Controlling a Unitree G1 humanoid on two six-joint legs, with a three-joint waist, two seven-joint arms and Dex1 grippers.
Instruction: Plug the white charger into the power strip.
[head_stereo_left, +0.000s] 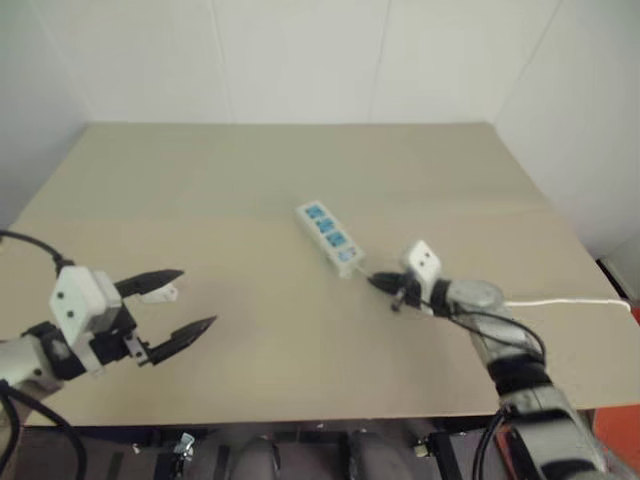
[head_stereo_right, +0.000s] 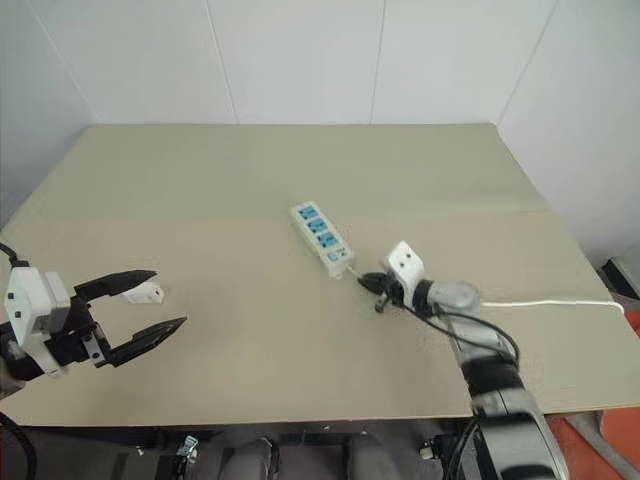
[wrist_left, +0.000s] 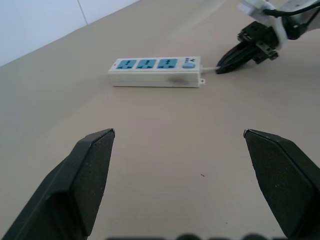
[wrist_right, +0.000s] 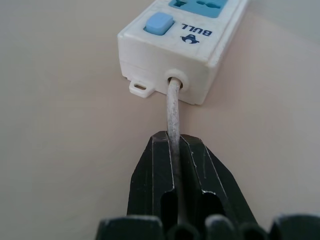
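Just beyond the upper finger of the left gripper (head_stereo_left: 170, 308) lies the white charger (head_stereo_left: 161, 293), close by its tip but not between the fingers; the jaws stand wide apart and hold nothing, which looks like readiness to take the plug. That arm hangs low over the table (head_stereo_left: 250, 180), gripper nearly level and aimed toward the middle. Ahead of it, well apart, the power strip (head_stereo_left: 328, 238) lies flat, its blue sockets facing up. The right gripper (wrist_right: 176, 165) sits just behind the strip's switch end, fingers pinched on the cord (wrist_right: 172, 107) where it leaves the housing, probably to steady or reposition the strip. Its forearm reaches in low, tilted slightly down.
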